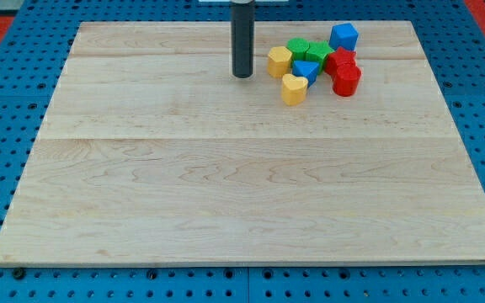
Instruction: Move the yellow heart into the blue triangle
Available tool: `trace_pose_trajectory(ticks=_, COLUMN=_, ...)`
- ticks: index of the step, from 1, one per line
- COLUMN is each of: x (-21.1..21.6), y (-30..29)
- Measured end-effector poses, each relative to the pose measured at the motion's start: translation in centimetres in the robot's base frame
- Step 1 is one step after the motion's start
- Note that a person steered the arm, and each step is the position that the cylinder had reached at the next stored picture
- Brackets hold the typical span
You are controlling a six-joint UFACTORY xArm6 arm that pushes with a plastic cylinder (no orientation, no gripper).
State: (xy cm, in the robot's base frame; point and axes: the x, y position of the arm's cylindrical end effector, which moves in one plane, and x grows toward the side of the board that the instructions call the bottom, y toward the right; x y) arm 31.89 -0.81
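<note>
Yellow heart (294, 88): touching blue triangle (305, 70), approx. done.
Tip (242, 76): my rod, left of cluster.
Gripper: none fitted.
Worktop (226, 194): wood.

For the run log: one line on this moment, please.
my tip: left of cluster, clear | yellow heart: touching blue triangle | push: about done

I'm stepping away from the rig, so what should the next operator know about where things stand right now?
My tip rests on the board, apart from the blocks, to the view's left of the cluster.
Yellow heart sits at the cluster's lower edge, just below the blue triangle; they look touching or nearly so.
Done: heart is about at the triangle.
Left: confirm contact; if needed, nudge the heart toward the view's top.
</note>
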Motion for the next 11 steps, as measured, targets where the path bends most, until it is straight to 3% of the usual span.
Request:
trace_pose_trajectory(ticks=2, x=-2.0, y=4.2)
trace_pose_trajectory(ticks=3, x=3.8, y=2.3)
trace_pose_trajectory(ticks=4, x=9.0, y=6.7)
trace_pose_trajectory(ticks=6, x=3.8, y=10.6)
trace_pose_trajectory(ticks=7, x=7.0, y=7.3)
trace_pose_trajectory(ticks=8, x=4.3, y=4.4)
trace_pose_trajectory(ticks=9, x=2.8, y=9.8)
trace_pose_trajectory(ticks=10, x=4.1, y=7.7)
trace_pose_trajectory(ticks=11, x=8.4, y=12.2)
